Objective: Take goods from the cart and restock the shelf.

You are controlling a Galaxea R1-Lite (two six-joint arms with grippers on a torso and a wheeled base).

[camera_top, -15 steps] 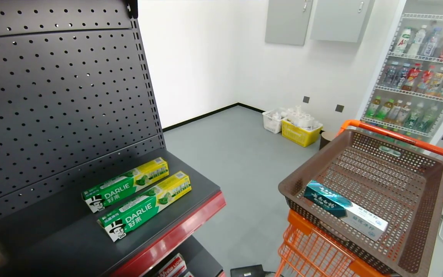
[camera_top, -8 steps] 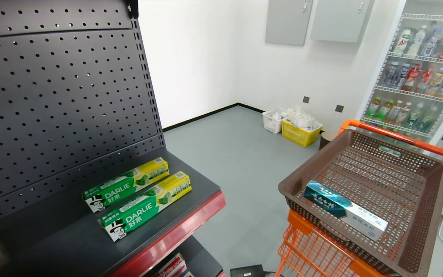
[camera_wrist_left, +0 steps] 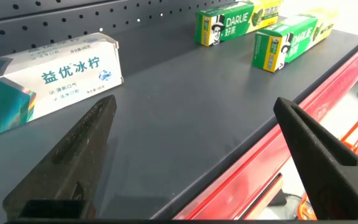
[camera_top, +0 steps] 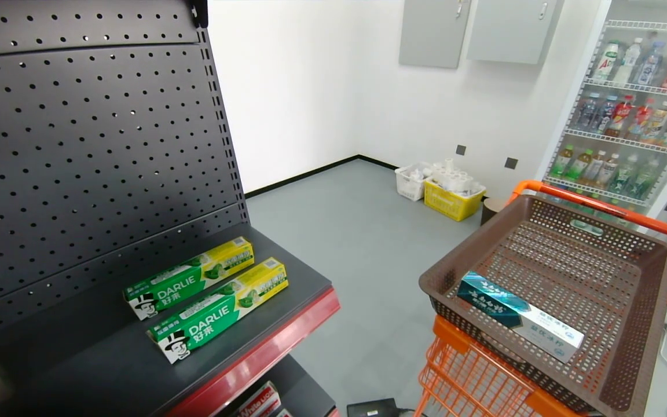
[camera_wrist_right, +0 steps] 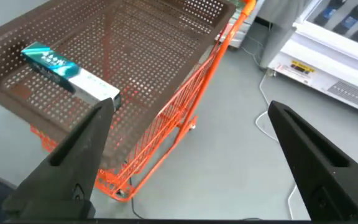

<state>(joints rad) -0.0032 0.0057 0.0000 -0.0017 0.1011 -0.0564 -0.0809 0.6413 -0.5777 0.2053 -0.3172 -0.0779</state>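
Teal box (camera_top: 520,315) in brown basket (camera_top: 646,313)

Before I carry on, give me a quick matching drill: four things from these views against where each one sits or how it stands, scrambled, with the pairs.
Things:
1. green boxes
2. brown basket
3. yellow crate
4. left gripper

Places or states:
a. on the floor by the white wall
b. open, above the black shelf
c. on top of the orange cart, one teal box inside
d. side by side on the black shelf

Pairs: 1-d, 2-c, 3-a, 4-b.
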